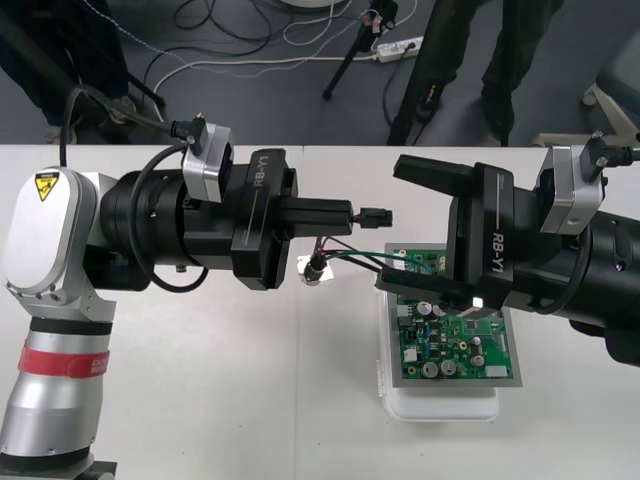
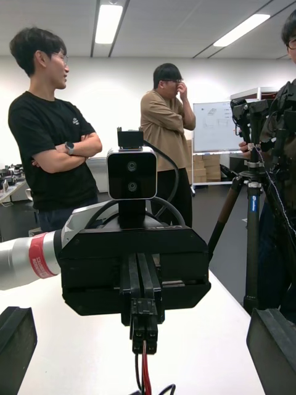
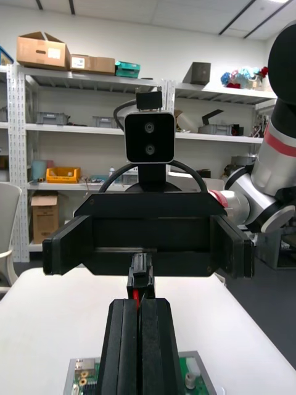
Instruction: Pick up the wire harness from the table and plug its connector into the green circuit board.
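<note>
The pick is done — your left gripper point(image 1: 342, 213) is clamped on the wire harness point(image 1: 350, 254) at its black plug point(image 1: 376, 215), frame centre, with the round socket point(image 1: 315, 268) just below. Your right gripper point(image 1: 452, 238) stands wide open over the green circuit board point(image 1: 455, 340), centre-right — plugging in remains.

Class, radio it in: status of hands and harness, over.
Left hand shut on plug, off the board. Right hand open above green board, possibly in the way. Wires trail to socket beside board.

surface: plain light table point(image 1: 220, 400) | on it: white base point(image 1: 440, 405) carrying green circuit board point(image 1: 455, 345)
</note>
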`<state>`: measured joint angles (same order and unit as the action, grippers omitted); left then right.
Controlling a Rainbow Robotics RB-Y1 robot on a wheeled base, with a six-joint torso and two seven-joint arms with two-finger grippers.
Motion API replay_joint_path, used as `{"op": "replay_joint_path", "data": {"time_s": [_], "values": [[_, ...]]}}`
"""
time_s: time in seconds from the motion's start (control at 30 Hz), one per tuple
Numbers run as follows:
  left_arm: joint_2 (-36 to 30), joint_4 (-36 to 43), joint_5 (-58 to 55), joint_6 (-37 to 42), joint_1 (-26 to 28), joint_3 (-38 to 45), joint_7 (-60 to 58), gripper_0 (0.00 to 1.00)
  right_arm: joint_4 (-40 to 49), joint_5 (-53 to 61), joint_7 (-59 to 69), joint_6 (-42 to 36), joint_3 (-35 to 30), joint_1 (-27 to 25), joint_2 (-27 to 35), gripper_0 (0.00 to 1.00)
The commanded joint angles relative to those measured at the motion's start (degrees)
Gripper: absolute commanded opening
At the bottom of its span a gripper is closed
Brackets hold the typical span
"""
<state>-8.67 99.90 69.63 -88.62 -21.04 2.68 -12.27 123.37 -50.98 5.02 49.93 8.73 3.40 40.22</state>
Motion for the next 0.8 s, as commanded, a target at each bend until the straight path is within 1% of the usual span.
{"op": "replay_joint_path", "data": {"time_s": [0.03,0.23,0.37,0.6,0.7,0.8], "values": [[-4.1,0.6,-1.9,-1.4,0.2,-1.0,2.7,0.0,2.1,2.0,-1.7,0.1,-0.5,-2.3,2.8,1.0],[-7.2,0.5,-2.0,-1.4,1.5,-1.1,3.0,0.0,2.1,0.5,-0.3,4.5,-4.4,-5.0,5.2,1.0],[-8.8,-0.1,-2.1,-1.4,2.5,-1.5,3.4,0.0,2.1,0.2,2.5,6.4,-6.8,-8.2,7.3,1.0],[-9.3,-6.6,-3.2,-1.4,2.6,-4.0,10.1,0.0,2.1,-0.6,3.2,7.2,-9.8,-11.8,10.1,1.0],[-9.4,-8.8,-3.2,-1.4,2.6,-4.7,12.9,0.0,2.1,-3.0,4.1,7.6,-12.2,-13.7,11.4,1.0],[-10.1,-11.0,-3.2,-1.4,2.6,-5.6,15.4,0.0,2.1,-6.1,8.0,10.2,-14.9,-15.0,12.0,1.0]]}}
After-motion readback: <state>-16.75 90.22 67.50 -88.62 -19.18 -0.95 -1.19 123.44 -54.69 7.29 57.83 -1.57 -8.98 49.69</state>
